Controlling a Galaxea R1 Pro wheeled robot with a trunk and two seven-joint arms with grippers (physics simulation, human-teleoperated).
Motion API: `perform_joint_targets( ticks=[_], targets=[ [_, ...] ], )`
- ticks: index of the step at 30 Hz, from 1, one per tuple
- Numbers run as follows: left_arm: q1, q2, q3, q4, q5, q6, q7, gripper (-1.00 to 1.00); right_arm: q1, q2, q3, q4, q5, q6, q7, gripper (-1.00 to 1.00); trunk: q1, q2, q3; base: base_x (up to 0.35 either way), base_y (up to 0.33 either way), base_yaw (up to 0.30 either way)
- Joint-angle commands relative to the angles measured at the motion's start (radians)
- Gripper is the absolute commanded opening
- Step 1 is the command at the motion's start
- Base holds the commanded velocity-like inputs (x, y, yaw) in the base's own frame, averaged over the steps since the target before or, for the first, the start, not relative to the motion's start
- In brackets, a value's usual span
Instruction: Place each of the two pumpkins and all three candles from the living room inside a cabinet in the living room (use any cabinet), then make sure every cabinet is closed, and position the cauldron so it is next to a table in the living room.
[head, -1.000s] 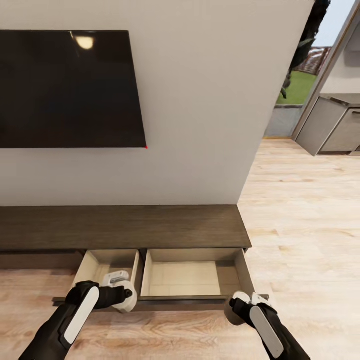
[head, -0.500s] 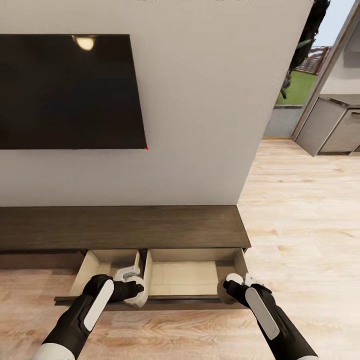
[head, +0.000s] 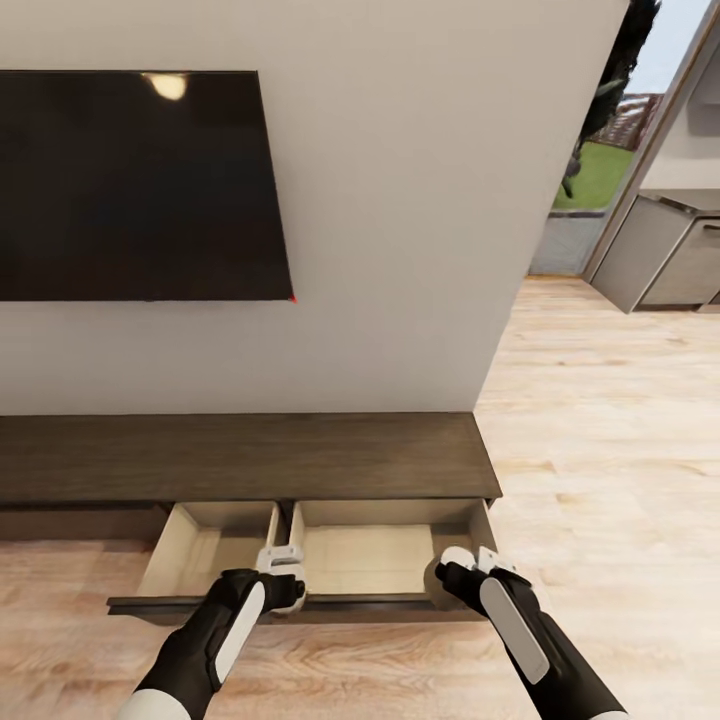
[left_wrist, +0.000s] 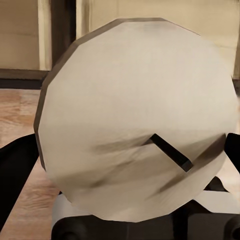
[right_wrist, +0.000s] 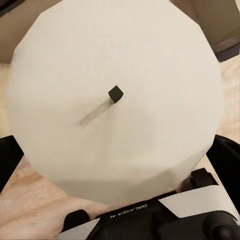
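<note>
The cabinet (head: 240, 455) is a long dark-brown console under the wall, with two pale-lined drawers pulled open: a left drawer (head: 200, 545) and a right drawer (head: 365, 555). Both look empty. My left gripper (head: 283, 568) hovers over the divide between the drawers near their front rail. In the left wrist view it is shut on a cream round candle (left_wrist: 135, 120) with a black wick. My right gripper (head: 462, 566) sits over the right drawer's front right corner, shut on another cream candle (right_wrist: 115, 100). Its pale top (head: 452, 560) shows in the head view. Pumpkins, cauldron and table are out of view.
A black TV (head: 130, 185) hangs on the white wall above the console. Light wood floor (head: 610, 450) stretches to the right toward grey kitchen units (head: 665, 255) and a doorway onto grass. A closed drawer front (head: 70, 520) continues the console to the left.
Both arms have reached forward over the drawers. The left gripper slid right from the left drawer to the divide. The right gripper moved in from the floor side over the right drawer.
</note>
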Motion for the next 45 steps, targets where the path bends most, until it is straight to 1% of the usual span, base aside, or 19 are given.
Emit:
perform_joint_targets(
  ticks=[1,9,13,16,20,22,24,25,26,29,30,32,33,35,38,45],
  targets=[
    [-0.001,0.000,-0.002,-0.001,0.010,0.003,0.009,-1.00,-0.001,-0.001,0.005,0.000,-0.008,0.000,-0.010,-1.00,0.001,-0.002,-0.002,0.244,-0.062,0.000],
    [0.000,0.000,-0.002,-0.001,0.006,0.001,0.007,-1.00,-0.001,0.000,0.008,0.008,-0.008,-0.005,-0.009,-1.00,0.001,-0.002,-0.002,0.289,-0.088,0.000],
    [0.000,-0.001,-0.002,0.000,0.007,0.001,0.007,-1.00,-0.001,0.003,0.009,0.009,-0.008,-0.008,-0.007,-1.00,0.001,-0.002,-0.002,0.120,-0.046,0.000],
    [0.000,-0.002,-0.002,0.001,0.007,0.001,0.007,-1.00,-0.001,0.018,0.010,0.012,-0.003,-0.008,-0.006,-1.00,0.001,-0.002,-0.002,0.113,-0.080,0.000],
    [0.000,-0.002,-0.002,0.001,0.009,0.001,0.007,-1.00,-0.001,0.039,0.010,0.015,0.029,-0.009,-0.004,-1.00,0.001,-0.002,-0.002,0.106,-0.089,0.000],
    [0.000,-0.002,-0.002,0.001,0.011,0.002,0.007,-1.00,-0.004,0.060,0.010,0.018,0.057,-0.011,-0.004,-1.00,0.001,-0.002,-0.002,0.027,-0.021,0.000],
    [0.000,-0.003,-0.001,0.001,0.012,0.002,0.007,-1.00,-0.011,0.086,0.013,0.041,0.086,-0.033,-0.003,-1.00,0.001,-0.002,-0.002,0.009,-0.007,0.000],
    [0.000,-0.003,-0.001,0.001,0.012,0.001,0.007,-1.00,-0.023,0.103,0.031,0.068,0.096,-0.057,-0.003,-1.00,0.001,-0.002,-0.002,0.003,-0.003,0.000],
    [0.000,-0.004,-0.001,0.001,0.012,0.001,0.007,-1.00,-0.043,0.121,0.070,0.109,0.101,-0.086,-0.003,-1.00,0.001,-0.002,-0.002,0.002,-0.001,0.000],
    [0.000,-0.005,-0.001,0.001,0.012,0.001,0.007,-1.00,-0.086,0.154,0.153,0.204,0.097,-0.152,-0.003,-1.00,0.001,-0.002,-0.002,0.000,0.000,0.000],
    [0.000,-0.005,0.000,0.001,0.012,0.001,0.007,-1.00,-0.095,0.164,0.170,0.225,0.095,-0.175,-0.003,-1.00,0.001,-0.002,-0.002,0.000,0.000,0.000],
    [0.000,-0.005,0.000,0.001,0.013,0.001,0.007,-1.00,-0.103,0.176,0.184,0.243,0.093,-0.192,-0.002,-1.00,0.001,-0.002,-0.002,0.000,0.000,0.000],
    [0.000,-0.005,0.000,0.001,0.013,0.001,0.007,-1.00,-0.105,0.187,0.187,0.249,0.093,-0.196,-0.002,-1.00,0.001,-0.002,-0.002,0.090,-0.005,0.000],
    [0.000,-0.005,0.000,0.001,0.013,0.001,0.007,-1.00,-0.107,0.196,0.189,0.254,0.093,-0.199,-0.002,-1.00,0.001,-0.002,-0.002,0.199,-0.042,0.000],
    [0.000,-0.005,0.000,0.001,0.012,0.001,0.007,-1.00,-0.108,0.201,0.191,0.260,0.093,-0.200,-0.002,-1.00,0.001,-0.002,-0.002,0.206,-0.041,0.000],
    [0.000,-0.005,0.000,0.001,0.012,0.001,0.007,-1.00,-0.108,0.203,0.192,0.261,0.093,-0.200,-0.002,-1.00,0.001,-0.002,-0.002,0.083,-0.015,0.000]
  ],
)
